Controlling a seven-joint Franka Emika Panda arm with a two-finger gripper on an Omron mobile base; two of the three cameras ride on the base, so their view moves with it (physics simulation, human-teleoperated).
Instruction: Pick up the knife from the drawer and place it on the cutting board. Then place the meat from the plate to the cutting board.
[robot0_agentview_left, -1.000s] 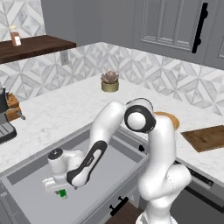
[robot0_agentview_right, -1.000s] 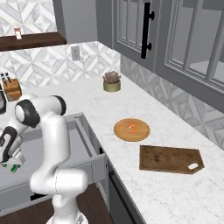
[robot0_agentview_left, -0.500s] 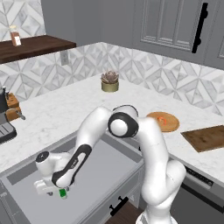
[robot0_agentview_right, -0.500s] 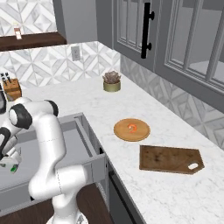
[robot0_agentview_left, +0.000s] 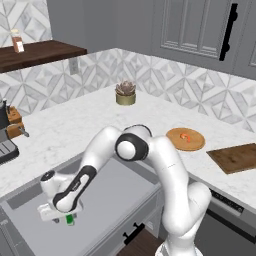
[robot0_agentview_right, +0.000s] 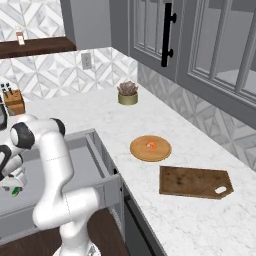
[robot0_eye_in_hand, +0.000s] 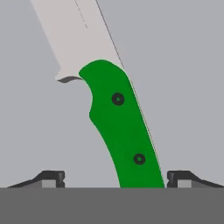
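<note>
With our gripper (robot0_eye_in_hand: 116, 179) spread wide astride the knife (robot0_eye_in_hand: 118, 127), which lies flat on the drawer (robot0_agentview_left: 115, 200) floor between its tips, we judge a slanted handle could twist or squirt free as the jaws close.

- You see a small knife (robot0_eye_in_hand: 120, 127) with a bright green handle, two dark rivets and a pale silvery blade.
- It lies in the wide shallow drawer (robot0_agentview_left: 115, 197), plain flat grey inside.
- Your bench (robot0_agentview_right: 165, 125) is white marble with faint grey veins.
- The flat rectangular wooden cutting board (robot0_agentview_right: 195, 182) is dark brown.
- The flat round plate (robot0_agentview_right: 150, 148) is orange-tan, with a reddish piece of meat (robot0_agentview_right: 151, 146).
</note>
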